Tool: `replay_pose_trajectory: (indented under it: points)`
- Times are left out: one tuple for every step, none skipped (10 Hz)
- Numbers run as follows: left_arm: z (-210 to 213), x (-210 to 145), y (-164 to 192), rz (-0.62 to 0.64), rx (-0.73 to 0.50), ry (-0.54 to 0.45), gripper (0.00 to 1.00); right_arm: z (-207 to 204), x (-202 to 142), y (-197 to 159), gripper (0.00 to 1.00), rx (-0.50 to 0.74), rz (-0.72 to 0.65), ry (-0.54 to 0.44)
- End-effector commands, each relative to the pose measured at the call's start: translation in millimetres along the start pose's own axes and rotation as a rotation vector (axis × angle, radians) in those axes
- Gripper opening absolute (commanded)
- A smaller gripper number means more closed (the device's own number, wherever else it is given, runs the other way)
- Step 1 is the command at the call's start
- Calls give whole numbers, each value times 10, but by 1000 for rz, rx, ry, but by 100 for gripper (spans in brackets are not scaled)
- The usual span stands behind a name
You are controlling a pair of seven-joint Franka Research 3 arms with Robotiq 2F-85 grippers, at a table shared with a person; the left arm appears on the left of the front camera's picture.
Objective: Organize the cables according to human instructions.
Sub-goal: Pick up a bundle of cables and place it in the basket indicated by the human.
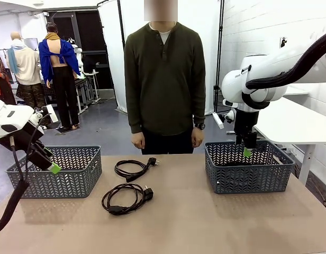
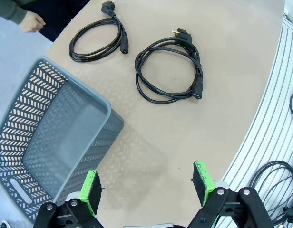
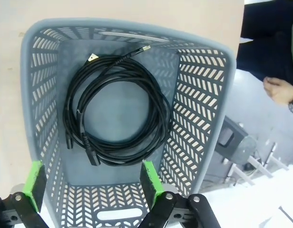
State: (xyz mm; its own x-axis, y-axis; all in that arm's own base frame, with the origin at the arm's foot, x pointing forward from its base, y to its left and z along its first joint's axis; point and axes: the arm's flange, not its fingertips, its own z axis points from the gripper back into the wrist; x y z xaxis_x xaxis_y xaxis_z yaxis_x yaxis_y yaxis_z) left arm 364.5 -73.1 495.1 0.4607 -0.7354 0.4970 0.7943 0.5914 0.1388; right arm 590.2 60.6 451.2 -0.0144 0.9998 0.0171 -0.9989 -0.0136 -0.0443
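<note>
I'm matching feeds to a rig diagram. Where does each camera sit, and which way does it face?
Front: fixed between the arms, facing across the tan table at the standing person; left end effector and right end effector show.
Left wrist: on the left arm, looking down at a grey plastic basket and two coiled black power cords; own green-padded fingers below.
Right wrist: looking down into the other grey plastic basket holding coiled black cables; own fingers below.
Shared: front and left wrist both show those two cords.
</note>
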Motion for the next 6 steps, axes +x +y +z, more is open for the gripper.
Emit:
replay_pose_trajectory:
  points:
    - [0,-11,-8,14,-9,-7,100,-22,3,17,100,3,14,0]
    - [0,-11,-8,14,-9,-7,100,-22,3,17,100,3,14,0]
    - [0,-11,-8,14,-9,-7,100,-22,3,17,100,3,14,0]
    - [0,-11,-8,14,-9,-7,100,-22,3,17,100,3,14,0]
    - [0,-11,-8,14,-9,-7,100,-22,3,17,100,3,14,0]
    - [0,-11,-8,14,-9,-7,100,-2,7,1,100,0,3,0]
